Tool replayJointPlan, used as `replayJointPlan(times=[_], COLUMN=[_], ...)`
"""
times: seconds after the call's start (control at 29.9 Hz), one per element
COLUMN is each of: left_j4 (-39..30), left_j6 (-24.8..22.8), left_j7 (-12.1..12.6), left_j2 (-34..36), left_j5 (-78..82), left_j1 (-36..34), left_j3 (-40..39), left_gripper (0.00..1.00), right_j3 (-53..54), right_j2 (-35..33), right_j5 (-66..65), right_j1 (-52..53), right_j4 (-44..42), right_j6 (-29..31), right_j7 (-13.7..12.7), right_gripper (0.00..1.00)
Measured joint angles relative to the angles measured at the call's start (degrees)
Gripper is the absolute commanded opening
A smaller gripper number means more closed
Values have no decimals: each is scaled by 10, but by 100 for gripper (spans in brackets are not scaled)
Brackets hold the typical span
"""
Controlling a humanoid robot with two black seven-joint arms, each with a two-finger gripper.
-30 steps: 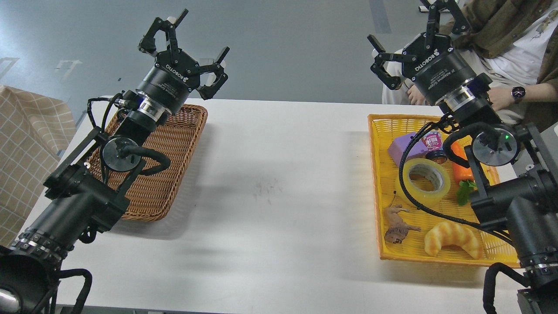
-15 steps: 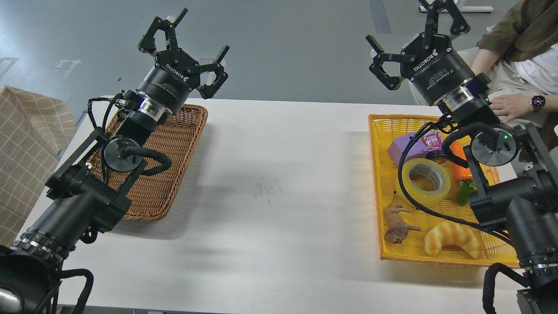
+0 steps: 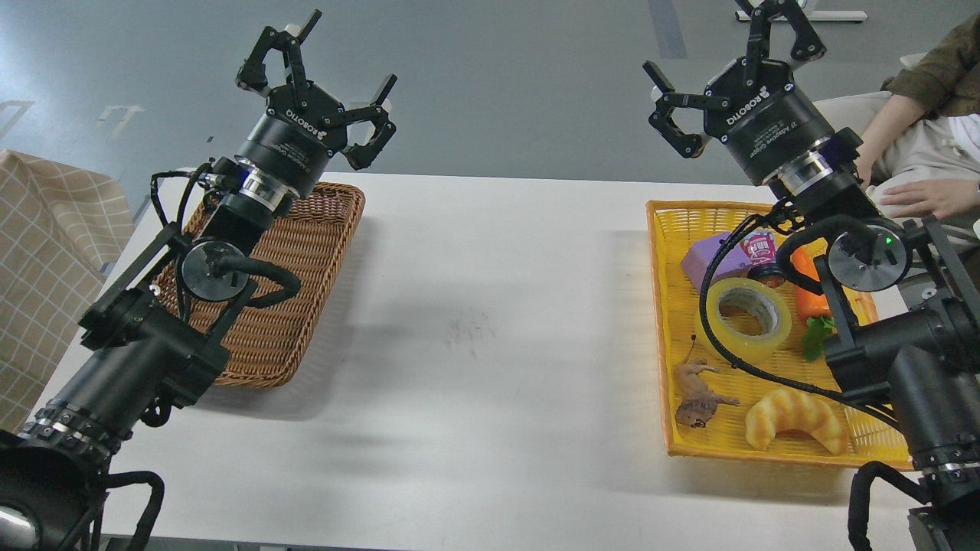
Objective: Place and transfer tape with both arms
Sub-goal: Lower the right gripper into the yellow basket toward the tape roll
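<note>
The tape [image 3: 744,317], a yellowish translucent roll with a grey-white core, lies flat in the yellow basket [image 3: 660,306] at the right of the table. A black cable of my right arm crosses in front of it. My right gripper [image 3: 727,57] is open and empty, raised above the basket's far end, well above the tape. My left gripper [image 3: 321,76] is open and empty, raised above the far end of the brown wicker basket [image 3: 291,306] at the left.
The yellow basket also holds a purple block [image 3: 712,256], a small pink-labelled jar [image 3: 760,252], an orange carrot [image 3: 811,295], a toy lion [image 3: 697,394] and a croissant [image 3: 796,421]. A seated person [image 3: 919,153] is behind the table's right corner. White table [image 3: 490,306] between the baskets.
My left gripper has moved slightly up and left. My right gripper has barely moved. The person behind the right basket has pulled back to the right.
</note>
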Motion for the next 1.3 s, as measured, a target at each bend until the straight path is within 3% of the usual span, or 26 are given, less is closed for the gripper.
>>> replayJointPlan(times=[0.33,0.57,0.9,1.3], left_j4=[0,-1,-4,-4], left_j6=[0,0,0,0], left_j7=[-2,-4,-5,-5], left_j2=[-1,1,4,5], left_j5=[0,-1,0,0], left_j1=[0,0,0,-1], left_j3=[-3,-3,-3,-3], left_gripper=[98,98,98,98], right_j3=[-16,-94,-295,-399], right_j2=[-29,-119,-280,-379], right_j5=[-3,-9,-62,-317], right_j1=[1,6,55,105], right_j4=[3,19,56,87], right_j6=[0,0,0,0], right_j7=[2,2,-6,-8], right_gripper=[100,100,100,100])
